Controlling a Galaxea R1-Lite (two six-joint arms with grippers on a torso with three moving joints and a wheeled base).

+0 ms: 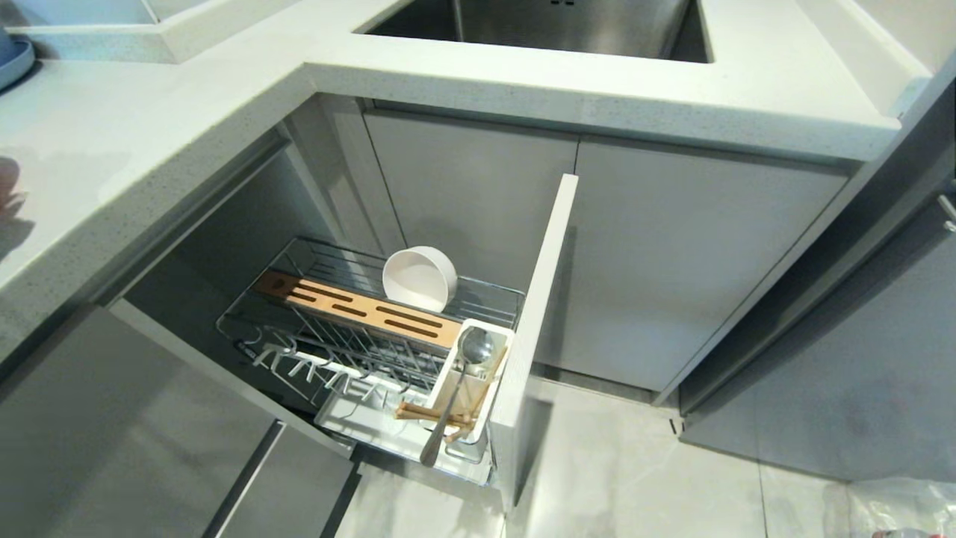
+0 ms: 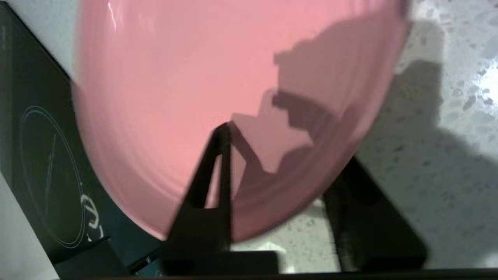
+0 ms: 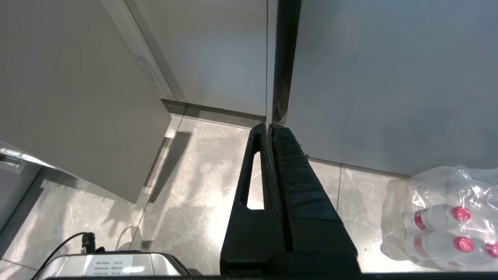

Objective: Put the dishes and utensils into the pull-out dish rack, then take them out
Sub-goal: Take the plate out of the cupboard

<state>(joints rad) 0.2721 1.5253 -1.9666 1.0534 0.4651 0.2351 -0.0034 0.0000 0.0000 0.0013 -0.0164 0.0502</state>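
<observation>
The pull-out dish rack (image 1: 328, 265) stands drawn out under the counter. In it a cream-white bowl (image 1: 420, 278) leans on its side behind the orange-wood strip (image 1: 358, 306). The metal spoon (image 1: 457, 396) and wooden chopsticks (image 1: 433, 413) sit in the white utensil cup (image 1: 482, 351). My left gripper (image 2: 288, 144) is open over the speckled countertop (image 2: 428, 175), one finger inside a pink bowl (image 2: 175, 97), the other outside its rim, with a wide gap. My right gripper (image 3: 271, 126) is shut and empty, parked above the floor beside the cabinets.
The rack's tall pale grey front (image 1: 534, 329) juts into the floor space. A black hob (image 2: 39, 163) lies beside the pink bowl. A sink (image 1: 538, 22) is set in the counter behind. A blue plate (image 1: 11, 60) sits far left. Wrapped bottles (image 3: 447, 217) stand on the floor.
</observation>
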